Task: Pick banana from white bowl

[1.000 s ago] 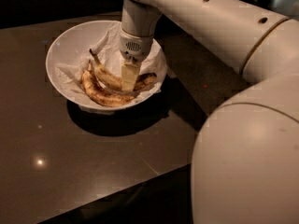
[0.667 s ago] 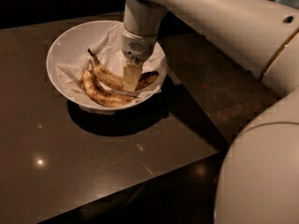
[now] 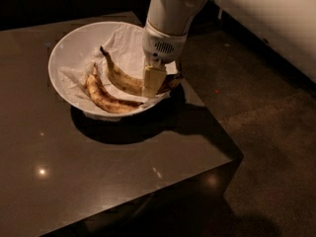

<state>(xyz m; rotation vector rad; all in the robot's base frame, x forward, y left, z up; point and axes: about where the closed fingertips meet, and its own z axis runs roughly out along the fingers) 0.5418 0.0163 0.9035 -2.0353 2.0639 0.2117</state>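
Dark glossy tabletop (image 3: 98, 181), wide white paper-lined bowl (image 3: 64, 53), pale gripper (image 3: 154, 82) low on smooth yellow curved banana (image 3: 121, 78) beside browner speckled banana (image 3: 101, 95), grip impossible to tell, lift-out not yet done.

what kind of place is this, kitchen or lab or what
Hard to tell; probably a dim lab or office space, not a kitchen. A glossy dark table stands on speckled hard floor, holding a paper-lined white bowl. The gripper is up at the bowl's right rim, at the banana beside a browner banana.
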